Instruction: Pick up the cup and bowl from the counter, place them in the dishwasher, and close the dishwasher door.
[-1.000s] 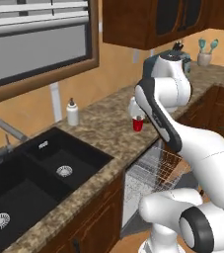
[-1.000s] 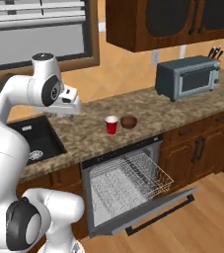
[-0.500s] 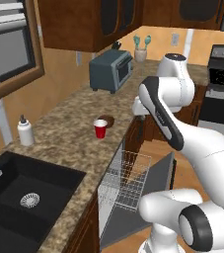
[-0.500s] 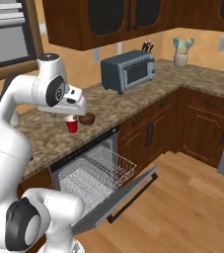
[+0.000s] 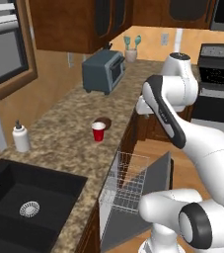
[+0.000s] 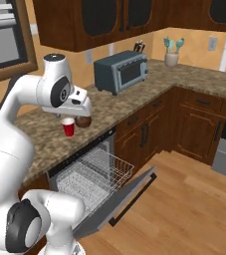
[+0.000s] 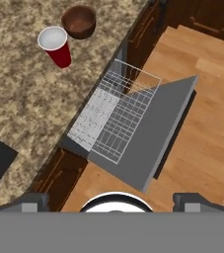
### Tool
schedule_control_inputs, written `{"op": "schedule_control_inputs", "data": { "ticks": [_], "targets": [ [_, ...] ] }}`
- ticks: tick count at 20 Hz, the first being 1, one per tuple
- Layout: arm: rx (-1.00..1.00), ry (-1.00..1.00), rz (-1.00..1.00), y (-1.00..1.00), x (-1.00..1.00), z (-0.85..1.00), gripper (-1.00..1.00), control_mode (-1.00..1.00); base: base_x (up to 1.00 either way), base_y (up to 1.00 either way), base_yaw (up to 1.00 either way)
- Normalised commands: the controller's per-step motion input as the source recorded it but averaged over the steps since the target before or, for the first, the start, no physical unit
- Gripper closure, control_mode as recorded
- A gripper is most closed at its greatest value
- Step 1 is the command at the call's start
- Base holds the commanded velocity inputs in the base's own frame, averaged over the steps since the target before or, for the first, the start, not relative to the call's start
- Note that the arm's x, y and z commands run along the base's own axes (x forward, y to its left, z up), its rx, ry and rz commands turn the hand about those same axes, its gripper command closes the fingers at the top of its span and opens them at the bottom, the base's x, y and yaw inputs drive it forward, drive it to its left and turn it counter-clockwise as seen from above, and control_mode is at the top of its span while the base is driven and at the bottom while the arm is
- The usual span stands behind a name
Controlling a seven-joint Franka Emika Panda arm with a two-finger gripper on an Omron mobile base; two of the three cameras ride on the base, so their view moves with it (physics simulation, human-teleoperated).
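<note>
Speckled granite counter is carrying red plastic cup beside brown bowl, ungrasped; gripper is hanging released, jaws spread, over the open dishwasher door.

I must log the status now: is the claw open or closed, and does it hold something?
Claw: open, holding nothing; the cup and the bowl stand on the counter.

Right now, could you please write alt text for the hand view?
Seen from above, the dishwasher door hangs open with the white rack pulled out. The red cup and brown bowl sit close together on the granite counter.
</note>
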Motion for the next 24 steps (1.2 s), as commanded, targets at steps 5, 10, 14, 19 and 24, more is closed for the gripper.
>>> {"op": "schedule_control_inputs", "data": {
  "ticks": [5,10,14,19,24],
  "targets": [
    [0.00,0.00,0.00,0.00,0.00,0.00,-1.00,1.00,0.00,0.60,-0.12],
    [0.00,0.00,0.00,0.00,0.00,0.00,-1.00,1.00,0.00,0.56,-0.11],
    [0.00,0.00,-0.02,0.04,0.00,0.00,-1.00,-1.00,0.00,0.25,-0.06],
    [0.00,0.02,-0.04,0.00,0.20,-0.10,-1.00,-1.00,0.00,0.00,0.00],
    [0.04,0.05,0.00,0.00,0.58,-0.58,-1.00,-1.00,0.00,0.00,0.00]
  ]
}}
